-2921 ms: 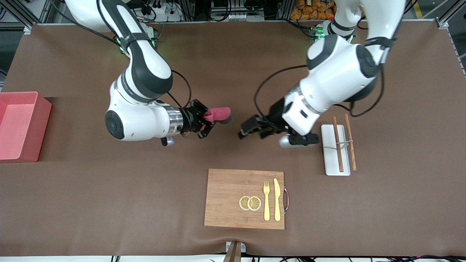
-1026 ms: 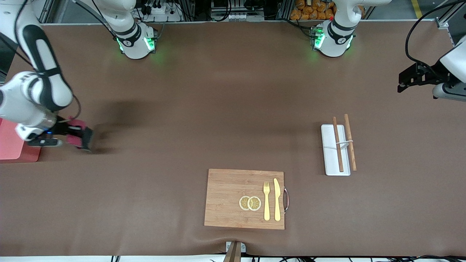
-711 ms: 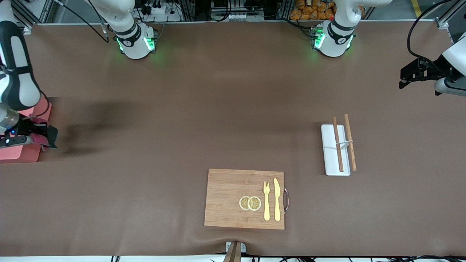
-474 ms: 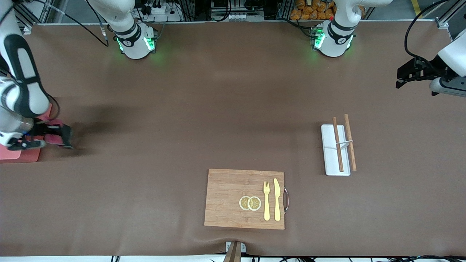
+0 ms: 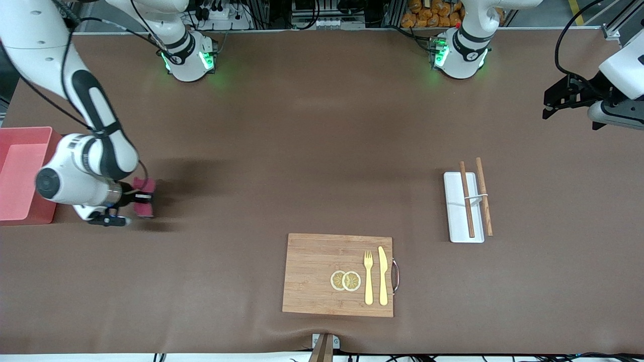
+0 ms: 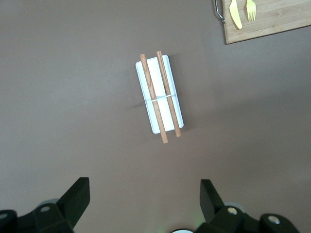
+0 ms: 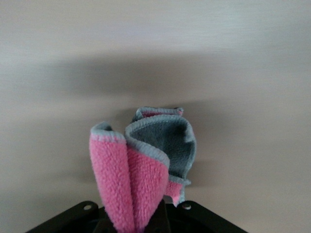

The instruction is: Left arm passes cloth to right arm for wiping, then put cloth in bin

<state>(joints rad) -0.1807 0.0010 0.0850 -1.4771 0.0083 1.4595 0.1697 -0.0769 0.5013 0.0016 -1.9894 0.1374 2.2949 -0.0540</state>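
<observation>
Cloth (image 5: 143, 196) is what you should find first in the front view: it sits clamped in the jaws of the right gripper (image 5: 137, 197), low over the brown table (image 5: 302, 151) at the right arm's end, just beside the pink bin (image 5: 20, 173). The bin stands on the table at that same end, and the cloth is outside it. You can follow the right arm (image 5: 85, 166) from its base at the top of that view down to the wrist. The left arm (image 5: 624, 65) waits at its own end of the table, with the left gripper (image 5: 556, 98) up in the air over bare table and its jaws apart, holding nothing. Right of the middle you see a white tray (image 5: 455, 221) with 2 chopsticks (image 5: 468, 201), 1 lying along the tray and 1 along its edge. Nearer the front camera lies a wooden cutting board (image 5: 312, 271) carrying 2 lemon slices (image 5: 345, 280), a yellow fork (image 5: 369, 276) and a yellow knife (image 5: 383, 275).

In the left wrist view, you look down past 2 black fingers (image 6: 73, 201) spread wide, with the tray and chopsticks on the table below and a corner of the board at the edge.

In the right wrist view, the folded cloth fills the middle, pink on one face and grey on the other, pinched at its base by the black jaws.
</observation>
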